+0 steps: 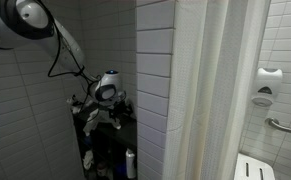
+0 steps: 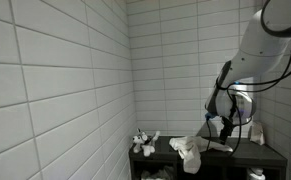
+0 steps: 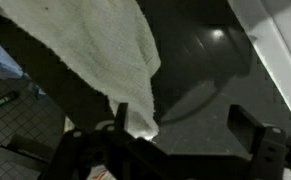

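The crumpled white terry cloth (image 3: 95, 50) is lying on the dark glossy shelf top (image 3: 200, 60), partly trailing over its edge. It is looking soft, light and limp (bound to sag), so pinching a raised fold seems best. The black gripper (image 3: 185, 118) is hovering just above, fingers (image 3: 253, 128) spread, holding nothing. In an exterior view, small pale objects (image 2: 143, 140) are showing too blurred to identify.

White rectangular wall tiles (image 2: 55, 80) with dark grout line a corner where a dark table (image 2: 270, 155) stands against the wall over a floor (image 3: 20, 125) of small dark tiles, while a pale shower curtain (image 1: 220, 90) hangs beside a grab bar (image 1: 283, 127) and a white fold-down seat (image 1: 250, 168).
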`<state>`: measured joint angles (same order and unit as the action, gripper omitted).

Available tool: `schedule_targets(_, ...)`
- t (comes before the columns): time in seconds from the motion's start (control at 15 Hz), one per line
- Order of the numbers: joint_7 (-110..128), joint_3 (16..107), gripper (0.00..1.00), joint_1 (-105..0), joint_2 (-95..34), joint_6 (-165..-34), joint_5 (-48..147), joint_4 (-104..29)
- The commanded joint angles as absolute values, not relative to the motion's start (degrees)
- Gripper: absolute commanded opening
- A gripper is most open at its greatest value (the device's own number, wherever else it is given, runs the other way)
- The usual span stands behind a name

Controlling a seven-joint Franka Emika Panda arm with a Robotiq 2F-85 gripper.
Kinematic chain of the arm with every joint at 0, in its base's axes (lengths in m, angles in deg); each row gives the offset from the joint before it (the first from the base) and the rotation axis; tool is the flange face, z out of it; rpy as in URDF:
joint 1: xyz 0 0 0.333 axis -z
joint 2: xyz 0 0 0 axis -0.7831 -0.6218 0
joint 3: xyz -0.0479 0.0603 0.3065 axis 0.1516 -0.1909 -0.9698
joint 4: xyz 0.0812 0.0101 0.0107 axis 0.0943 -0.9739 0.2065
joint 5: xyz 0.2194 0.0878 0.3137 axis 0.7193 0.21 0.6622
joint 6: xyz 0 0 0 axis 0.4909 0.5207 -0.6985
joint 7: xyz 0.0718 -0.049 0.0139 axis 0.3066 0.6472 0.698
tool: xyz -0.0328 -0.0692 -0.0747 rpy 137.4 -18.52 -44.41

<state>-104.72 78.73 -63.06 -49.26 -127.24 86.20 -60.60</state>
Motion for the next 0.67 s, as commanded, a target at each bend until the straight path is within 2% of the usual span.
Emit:
schedule_targets(0.0,-109.3,75.32,1.0,-57.2,-49.63,-120.56,80.05,-55.99)
schedule_targets(0.27,-112.61,73.02,1.0,-54.16,-50.16,-117.98,75.99,-53.67)
schedule_targets(0.6,-116.07,72.6,1.0,-55.3,-50.68,-121.39,71.84,-55.46)
